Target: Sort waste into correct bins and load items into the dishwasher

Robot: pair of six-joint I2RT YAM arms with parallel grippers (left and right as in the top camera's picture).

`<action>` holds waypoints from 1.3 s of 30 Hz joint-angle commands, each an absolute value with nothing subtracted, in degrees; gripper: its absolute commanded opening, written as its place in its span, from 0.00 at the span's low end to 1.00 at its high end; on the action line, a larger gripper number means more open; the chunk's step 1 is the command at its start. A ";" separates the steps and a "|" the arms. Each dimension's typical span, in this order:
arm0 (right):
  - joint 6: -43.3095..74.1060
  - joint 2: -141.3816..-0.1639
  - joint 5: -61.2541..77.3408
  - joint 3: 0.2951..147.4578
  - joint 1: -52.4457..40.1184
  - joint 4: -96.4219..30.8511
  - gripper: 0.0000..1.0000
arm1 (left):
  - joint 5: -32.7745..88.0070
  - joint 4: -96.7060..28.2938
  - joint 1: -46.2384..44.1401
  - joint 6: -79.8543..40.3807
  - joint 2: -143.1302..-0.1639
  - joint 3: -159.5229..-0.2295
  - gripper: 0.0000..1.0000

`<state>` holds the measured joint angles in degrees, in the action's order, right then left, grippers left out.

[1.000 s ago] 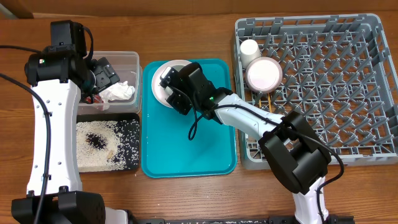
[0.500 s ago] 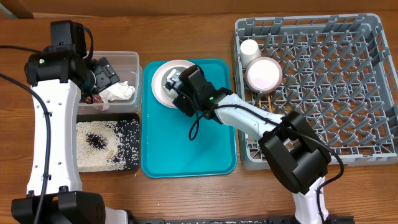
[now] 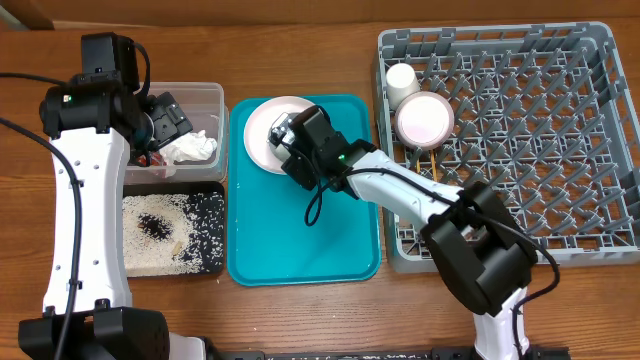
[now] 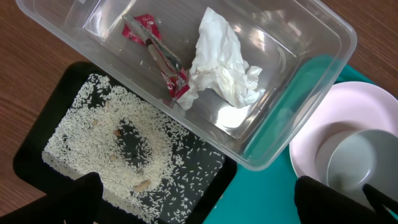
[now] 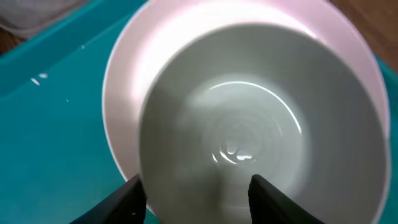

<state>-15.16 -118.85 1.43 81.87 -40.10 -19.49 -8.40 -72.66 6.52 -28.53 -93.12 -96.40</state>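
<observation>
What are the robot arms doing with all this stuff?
Tidying up. The right gripper is at the grey bowl on the pink plate on the teal tray; whether it grips is unclear. The left gripper hangs open over the clear tub holding a napkin and wrapper. A cup and second bowl sit in the rack.

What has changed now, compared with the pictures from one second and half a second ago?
The right end effector shifted a little toward the large grey plastic dish rack, uncovering more of the round white-to-pale-pink plate. Its jaws stayed apart at the rim of the small white bowl; nothing was taken or released. The plate and left arm did not move.
</observation>
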 commanded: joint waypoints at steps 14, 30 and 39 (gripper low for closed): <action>-13.04 -115.11 10.57 83.33 -39.83 -13.61 0.54 | -8.78 -72.60 6.72 -28.10 -93.45 -97.23 1.00; -13.47 -120.36 10.59 83.33 -39.81 -10.74 0.36 | -8.75 -72.60 6.72 -28.10 -93.45 -97.23 1.00; -13.50 -120.57 10.33 82.46 -39.83 -11.40 0.33 | -8.78 -72.58 6.72 -28.10 -93.45 -97.23 1.00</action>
